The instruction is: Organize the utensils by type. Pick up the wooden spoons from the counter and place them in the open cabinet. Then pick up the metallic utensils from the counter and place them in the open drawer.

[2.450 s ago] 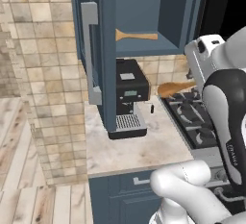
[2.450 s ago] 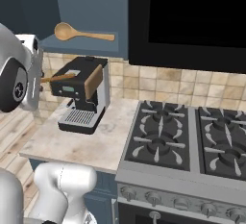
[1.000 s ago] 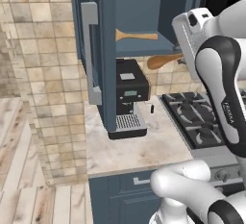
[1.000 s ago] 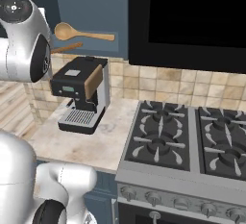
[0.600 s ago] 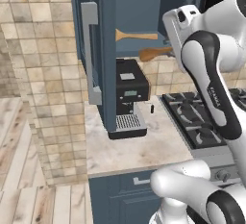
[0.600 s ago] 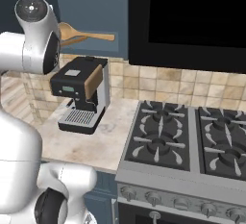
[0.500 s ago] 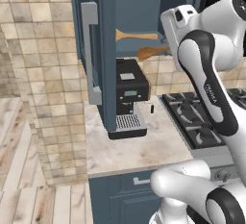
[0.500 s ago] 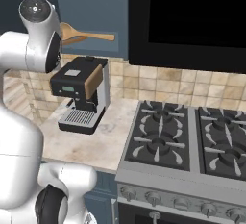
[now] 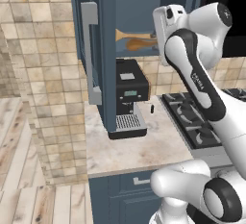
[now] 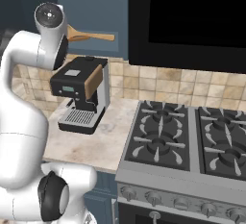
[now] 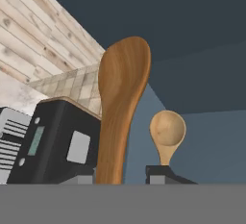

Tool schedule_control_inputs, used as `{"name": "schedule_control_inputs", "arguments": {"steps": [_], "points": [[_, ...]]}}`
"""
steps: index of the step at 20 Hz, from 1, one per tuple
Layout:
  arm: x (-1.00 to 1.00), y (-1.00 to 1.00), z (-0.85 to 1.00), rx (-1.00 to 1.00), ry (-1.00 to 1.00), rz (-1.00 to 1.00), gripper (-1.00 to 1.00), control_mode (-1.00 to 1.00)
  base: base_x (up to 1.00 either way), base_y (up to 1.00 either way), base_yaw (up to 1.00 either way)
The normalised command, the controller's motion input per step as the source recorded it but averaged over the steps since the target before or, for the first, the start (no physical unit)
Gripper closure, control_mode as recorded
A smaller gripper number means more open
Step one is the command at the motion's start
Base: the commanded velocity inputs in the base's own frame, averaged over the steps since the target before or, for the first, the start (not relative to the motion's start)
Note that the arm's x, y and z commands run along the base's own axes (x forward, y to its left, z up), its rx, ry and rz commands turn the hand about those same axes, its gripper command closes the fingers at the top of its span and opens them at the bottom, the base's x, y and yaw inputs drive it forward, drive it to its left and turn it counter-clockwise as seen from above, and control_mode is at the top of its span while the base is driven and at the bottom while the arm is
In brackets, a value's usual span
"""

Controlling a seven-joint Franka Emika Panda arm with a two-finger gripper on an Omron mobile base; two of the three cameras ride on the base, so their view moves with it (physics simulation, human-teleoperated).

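While the arm reaches up toward the open cabinet [image 9: 96, 50], its jaws are clenched on a wooden spoon [image 11: 120, 107]; in the hand view the handle runs down between the dark fingertips [image 11: 163, 174] and the long oval bowl points away from the hand; from the left base view that held spoon [image 9: 139, 44] lies level just inside the cabinet opening, close under a second wooden spoon [image 9: 126, 35] already resting on the shelf; in the hand view this second spoon [image 11: 166, 131] shows its round bowl just beside the held one, against the dark blue interior; the right base view shows the shelved spoon's handle [image 10: 93, 36] sticking out to the right past the arm's upper joint; the cabinet door stands swung open with its long grey bar handle [image 9: 90, 55] facing the room; below, a black coffee machine [image 9: 129, 98] sits on the beige counter [image 9: 139, 146], next to a gas stove [image 10: 187, 141].
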Motion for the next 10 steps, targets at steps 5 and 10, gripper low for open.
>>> {"name": "schedule_control_inputs", "arguments": {"steps": [5,10], "points": [[0.44,0.0,-0.02,0.13,0.0,0.01,1.0,-1.0,0.0,0.0,0.0],[0.43,0.0,-0.08,0.08,0.0,0.04,1.0,-1.0,0.0,0.0,0.0]]}}
